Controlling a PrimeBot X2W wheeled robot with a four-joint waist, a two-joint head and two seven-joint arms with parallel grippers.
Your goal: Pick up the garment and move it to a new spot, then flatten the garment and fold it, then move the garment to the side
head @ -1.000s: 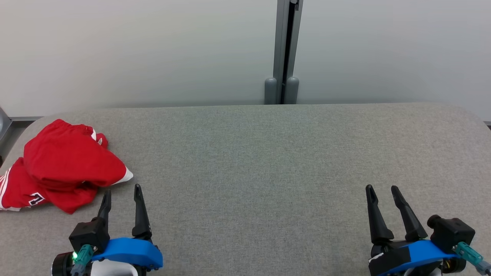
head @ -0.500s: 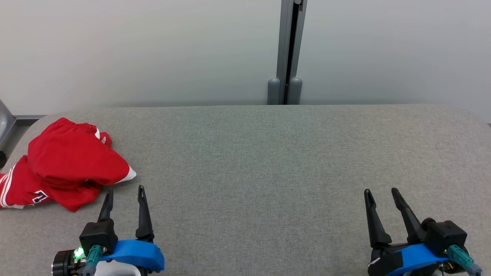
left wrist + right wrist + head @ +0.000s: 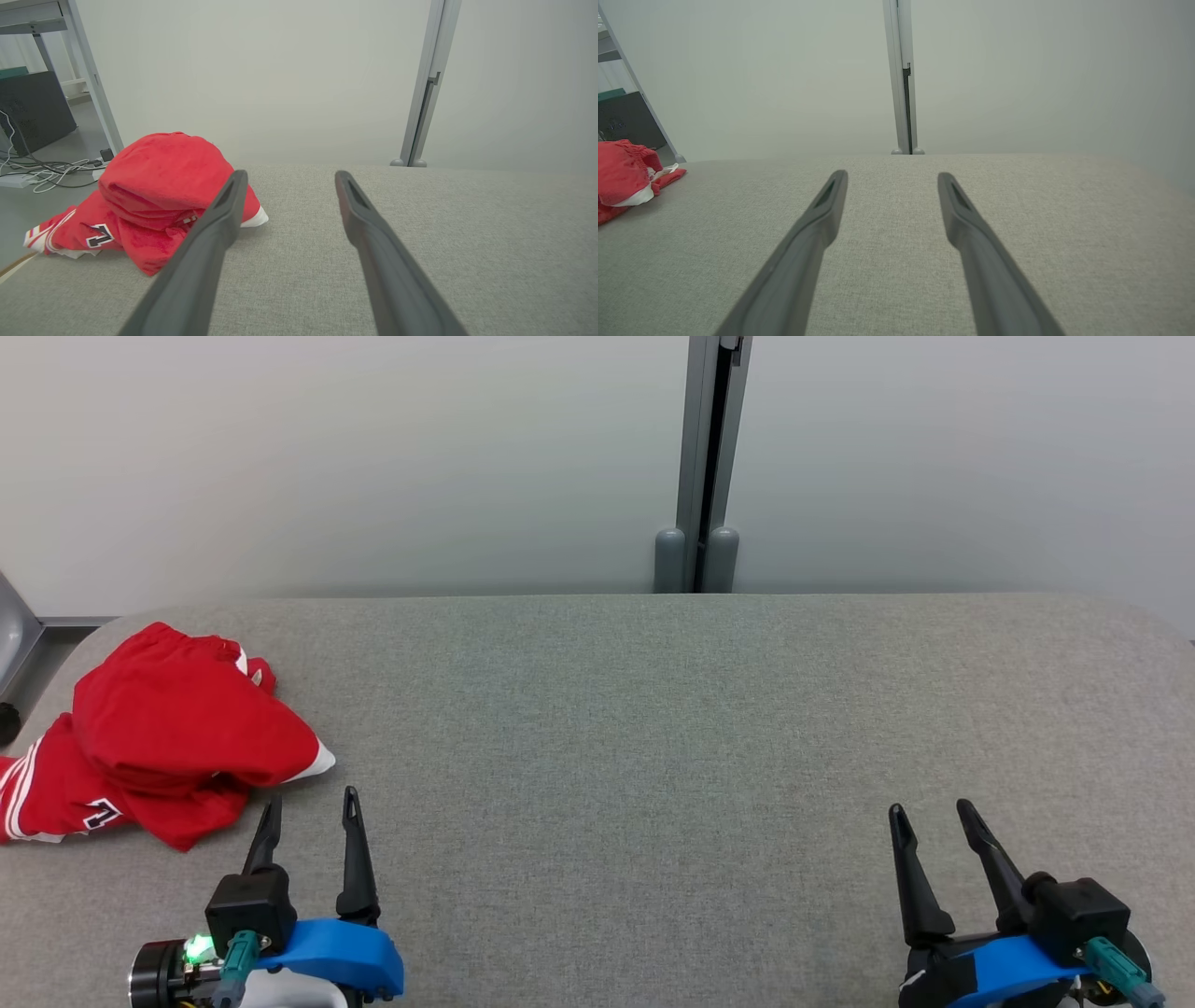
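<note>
A crumpled red garment [image 3: 168, 737] with white trim and a number patch lies in a heap at the left end of the grey table [image 3: 653, 728]. In the left wrist view the garment [image 3: 159, 196] sits just ahead and left of the fingers. My left gripper [image 3: 311, 799] stands open right below the heap, its fingertips a short way from the cloth, nothing between them. At the lower right, far from the cloth, my right gripper [image 3: 931, 807] is open and empty. The right wrist view catches the garment [image 3: 621, 177] at its left edge.
A white wall with a grey vertical post [image 3: 709, 467] runs behind the table. Beyond the table's left end are a metal frame leg [image 3: 91, 74], a dark box [image 3: 32, 109] and cables on the floor [image 3: 42, 170].
The head view has shifted a little, so everything sits slightly right and lower. My right gripper has sunk slightly toward the bottom edge, and both grippers stay open. The garment has not moved.
</note>
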